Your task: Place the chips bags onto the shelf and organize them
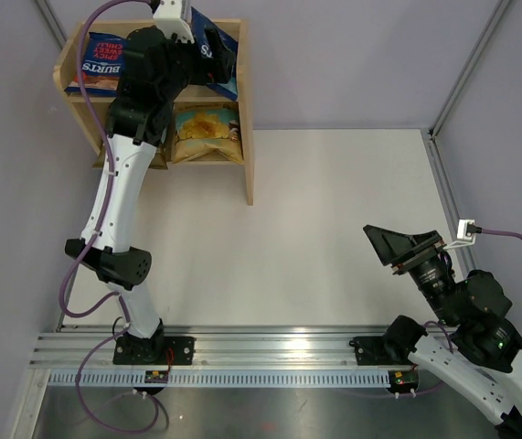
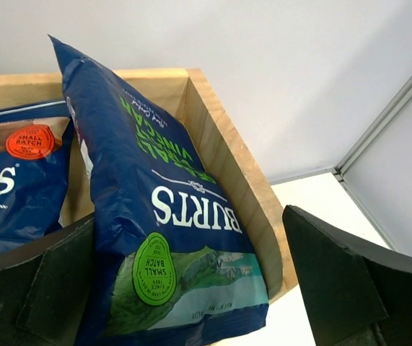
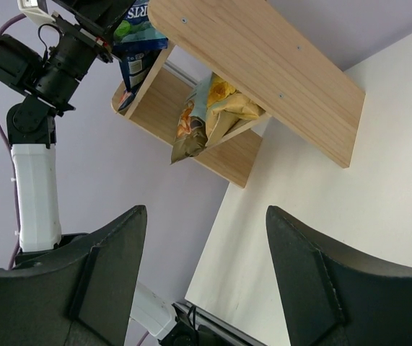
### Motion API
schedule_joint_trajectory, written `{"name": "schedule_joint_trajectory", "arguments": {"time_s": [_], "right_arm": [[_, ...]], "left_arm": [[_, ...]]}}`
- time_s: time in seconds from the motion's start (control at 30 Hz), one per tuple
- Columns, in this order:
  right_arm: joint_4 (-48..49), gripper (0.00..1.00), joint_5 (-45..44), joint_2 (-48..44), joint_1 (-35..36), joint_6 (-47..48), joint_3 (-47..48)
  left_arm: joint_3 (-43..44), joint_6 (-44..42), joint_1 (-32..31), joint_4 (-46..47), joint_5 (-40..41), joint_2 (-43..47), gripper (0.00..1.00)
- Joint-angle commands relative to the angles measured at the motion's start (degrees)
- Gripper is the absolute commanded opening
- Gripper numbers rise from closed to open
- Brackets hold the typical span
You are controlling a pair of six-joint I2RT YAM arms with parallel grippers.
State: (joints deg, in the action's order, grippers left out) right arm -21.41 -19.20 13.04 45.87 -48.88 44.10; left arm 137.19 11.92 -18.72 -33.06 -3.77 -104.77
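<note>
The pine shelf [image 1: 247,137] stands at the table's far left. On its top tier, a dark-blue Burts bag with green lettering [image 2: 169,238] leans tilted against the right rim. My left gripper [image 2: 191,288] is open around the bag: the left finger [image 2: 40,288] is close beside it and the right finger [image 2: 350,281] stands clear of it. A Burts bag with red lettering [image 2: 11,187] lies to its left. A yellow chips bag [image 1: 207,133] sits on the lower tier. My right gripper [image 3: 206,281] is open and empty at the near right, far from the shelf [image 3: 263,58].
The left arm [image 1: 119,183] stretches from its base up over the shelf's front. Grey walls close in behind and on both sides. A metal rail [image 1: 270,352] runs along the near edge. A cable connector [image 1: 466,230] sits near the right arm.
</note>
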Motion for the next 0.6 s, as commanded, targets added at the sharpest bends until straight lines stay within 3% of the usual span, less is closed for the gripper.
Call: {"name": "schedule_joint_trajectory", "arguments": {"time_s": [0.0, 0.23, 0.4, 0.57], "right_arm": [[2.6, 0.75, 0.6, 0.4, 0.5, -0.1, 0.1], [2.9, 0.75, 0.7, 0.9, 0.5, -0.1, -0.2], [2.5, 0.75, 1.2, 0.9, 0.5, -0.1, -0.1], [3.0, 0.75, 1.1, 0.9, 0.5, -0.1, -0.6]], "left_arm": [[0.9, -3.5, -0.2, 5.1, 2.5, 1.9, 0.99], [-1.7, 0.1, -0.3, 5.9, 1.9, 3.3, 0.99], [2.8, -1.6, -0.4, 2.0, 3.0, 1.9, 0.99], [0.2, -1.7, -0.6, 4.0, 3.1, 4.3, 0.99]]}}
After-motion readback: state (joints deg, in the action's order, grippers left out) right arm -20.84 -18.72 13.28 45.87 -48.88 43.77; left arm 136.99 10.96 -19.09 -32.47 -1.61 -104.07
